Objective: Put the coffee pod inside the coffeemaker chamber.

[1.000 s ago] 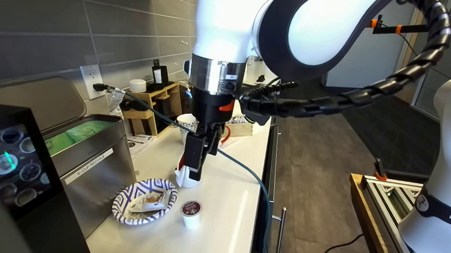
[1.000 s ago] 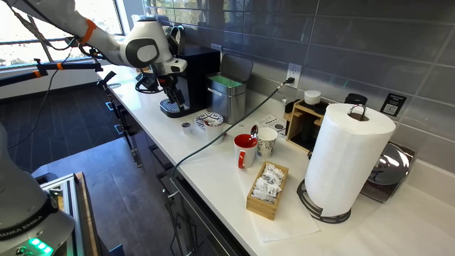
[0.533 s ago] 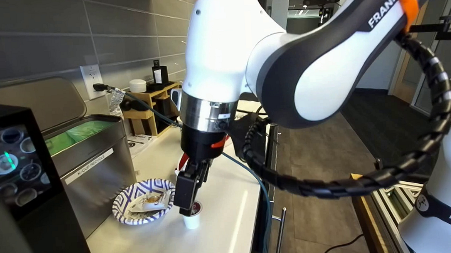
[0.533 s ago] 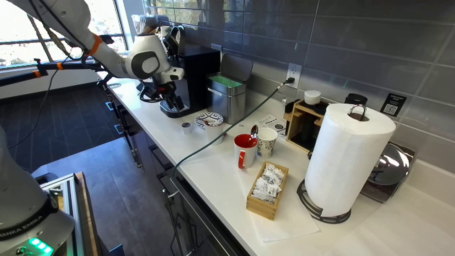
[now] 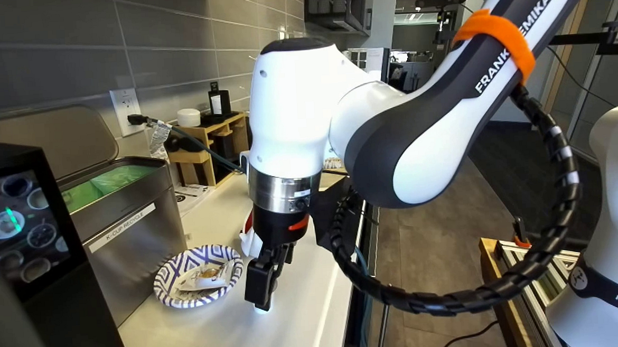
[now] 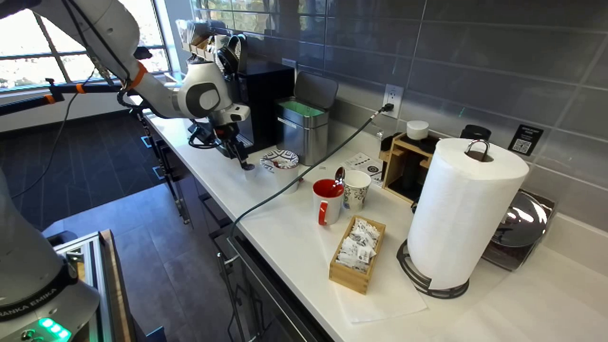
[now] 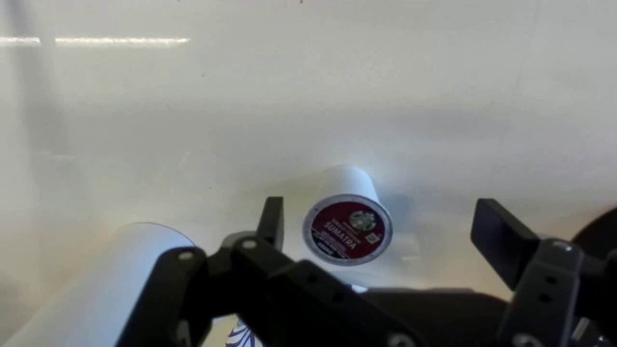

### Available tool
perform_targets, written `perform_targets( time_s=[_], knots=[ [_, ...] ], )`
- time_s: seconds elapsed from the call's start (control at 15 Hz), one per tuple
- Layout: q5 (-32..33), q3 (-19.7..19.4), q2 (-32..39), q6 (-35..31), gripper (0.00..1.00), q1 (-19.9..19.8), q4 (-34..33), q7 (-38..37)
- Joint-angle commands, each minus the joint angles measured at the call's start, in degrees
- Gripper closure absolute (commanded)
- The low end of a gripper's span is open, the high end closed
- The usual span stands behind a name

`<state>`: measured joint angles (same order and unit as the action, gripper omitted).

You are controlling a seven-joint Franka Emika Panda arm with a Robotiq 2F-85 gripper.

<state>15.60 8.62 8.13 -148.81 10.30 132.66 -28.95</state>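
Note:
The coffee pod [image 7: 347, 230], with a dark red lid, pale rim and white cup, stands upright on the white counter. In an exterior view the pod [image 6: 250, 173] shows just below the fingertips; in an exterior view only its white base [image 5: 261, 310] shows behind a finger. My gripper [image 7: 380, 224] is open with nothing held. In the wrist view the pod lies between the fingers, nearer the left one, with gaps on both sides. The black coffeemaker [image 5: 57, 313], with a lit touchscreen [image 5: 21, 225], stands beside the bin; its chamber is not visible.
A patterned paper bowl [image 5: 168, 292] with wrappers and a white mug [image 6: 286, 179] stand close to the pod. A steel bin [image 5: 139, 256] stands behind the bowl. A cable [image 6: 270, 195] crosses the counter past the mug. A red-lined mug [image 6: 327, 209] stands beyond it.
My arm has come down and the open gripper has moved to the pod, now covering most of it in an exterior view. The pod and the other objects have not moved.

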Motion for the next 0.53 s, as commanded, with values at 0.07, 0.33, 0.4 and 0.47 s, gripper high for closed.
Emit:
perform_targets(
  time_s=[0.07, 0.33, 0.4, 0.47],
  knots=[
    [-0.43, -1.05, -0.25, 0.07, 0.0, 1.07, -0.01, 0.42],
    [1.86, -1.91, 0.45, 0.82, 0.0, 1.67, -0.81, -2.59],
    [2.42, -2.4, 0.63, 0.95, 0.0, 1.84, -1.04, -3.94],
    [2.59, -2.8, 0.67, 0.72, 0.0, 1.88, -1.12, -4.71]
  ],
)
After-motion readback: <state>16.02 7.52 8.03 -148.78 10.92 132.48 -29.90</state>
